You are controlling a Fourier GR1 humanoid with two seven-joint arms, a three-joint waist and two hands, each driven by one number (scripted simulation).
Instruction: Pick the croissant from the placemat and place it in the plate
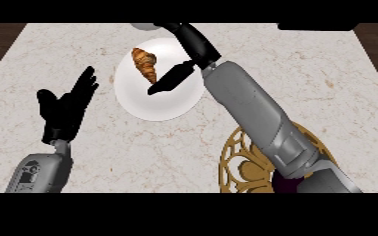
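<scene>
- Croissant lies on white plate, upper-left part, nothing holding it
- R hand over plate's upper right, fingers relaxed & open, thumb pointing down-left w/ tip just beside croissant
- L hand open at view's left, fingers up, resting, well apart from plate
- Gold placemat at lower right, partly under R forearm

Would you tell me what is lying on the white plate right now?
The croissant lies on the plate; the right robot hand covers part of its far rim.
</scene>
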